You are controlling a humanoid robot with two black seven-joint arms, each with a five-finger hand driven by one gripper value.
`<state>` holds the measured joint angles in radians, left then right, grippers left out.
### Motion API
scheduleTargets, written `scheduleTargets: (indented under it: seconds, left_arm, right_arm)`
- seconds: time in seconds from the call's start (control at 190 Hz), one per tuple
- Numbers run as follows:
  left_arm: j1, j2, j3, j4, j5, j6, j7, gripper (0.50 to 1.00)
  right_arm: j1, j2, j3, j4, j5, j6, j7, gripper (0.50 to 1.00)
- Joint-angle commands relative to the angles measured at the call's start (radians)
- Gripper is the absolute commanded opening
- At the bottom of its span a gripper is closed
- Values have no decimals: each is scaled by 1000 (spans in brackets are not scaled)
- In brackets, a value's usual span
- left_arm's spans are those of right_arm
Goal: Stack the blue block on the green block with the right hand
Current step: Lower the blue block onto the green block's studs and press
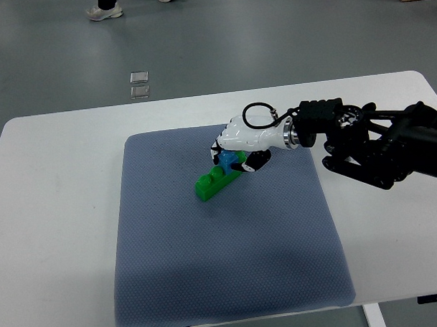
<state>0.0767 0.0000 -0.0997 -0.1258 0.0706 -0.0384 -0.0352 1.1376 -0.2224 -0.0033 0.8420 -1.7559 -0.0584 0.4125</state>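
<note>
On the floor beyond the white counter (55,212) lie two small clear squares (139,84), and farther back a person's shoes (104,12) show at the top edge. A grey-blue mat (230,278) covers the middle of the counter, with bare white surface on either side of it. On the mat's upper half lies the green block (213,182), a long studded brick set at a slant, its left end lower in the picture. The blue block (228,162) sits on its right end, touching it. The right robot hand (241,147) is closed down over the blue block, white fingers (219,145) curled around it from above. Its black arm (376,140) runs in level from the right edge, over the counter's right margin. Most of the mat below the blocks lies open.
</note>
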Motion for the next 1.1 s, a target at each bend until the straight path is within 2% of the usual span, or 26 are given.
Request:
scheduleTargets:
  seconds: [0.0, 0.168, 0.362, 0.431, 0.478, 0.835, 1.092]
  left_arm:
    - [0, 0, 0, 0, 0, 0, 0, 1000]
    - [0, 0, 0, 0, 0, 0, 0, 1000]
    - [0, 0, 0, 0, 0, 0, 0, 1000]
    - [0, 0, 0, 0, 0, 0, 0, 1000]
    - [0, 0, 0, 0, 0, 0, 0, 1000]
    - [0, 0, 0, 0, 0, 0, 0, 1000]
    - [0, 0, 0, 0, 0, 0, 0, 1000]
  right_arm:
    - [-2, 1, -1, -1, -4, 0, 0, 584]
    - [-1, 1, -6, -8, -7, 0, 0, 596]
    - [1, 1, -4, -9, -2, 2, -28, 715]
    - [1, 1, -3, -9, 1, 2, -28, 723]
    - [2, 1, -1, -9, 4, 2, -28, 748]
    - [5, 1, 0, -9, 7, 2, -28, 756]
    - [7, 1, 9, -8, 15, 0, -28, 807]
